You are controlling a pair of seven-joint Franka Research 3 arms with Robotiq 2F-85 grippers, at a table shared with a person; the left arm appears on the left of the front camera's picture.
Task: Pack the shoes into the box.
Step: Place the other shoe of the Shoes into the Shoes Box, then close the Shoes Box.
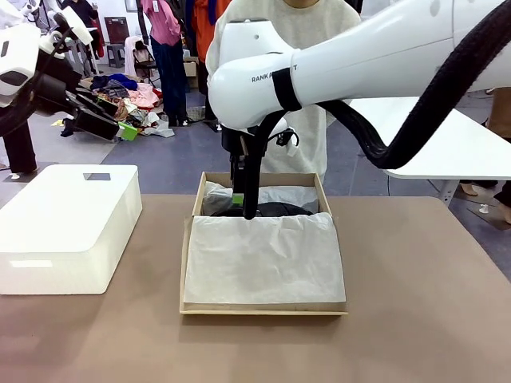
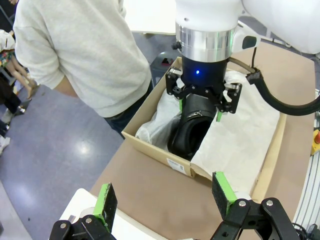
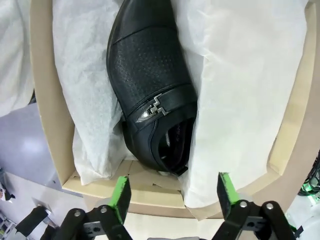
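Right jaws hang apart above the shoe [image 3: 150,75] in the box [image 3: 42,100], left jaws open off to the side, and its glossy leather looks stiffish and slippery, probably best pinched at the heel opening.

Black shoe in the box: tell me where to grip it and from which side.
Probably best: grip the shoe across its heel opening, just behind the buckle strap, coming straight down from above. It sits tucked between tissue folds, so only its top is free.

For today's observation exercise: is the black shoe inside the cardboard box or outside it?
Inside. The shoe lies on white tissue paper, within the box walls.
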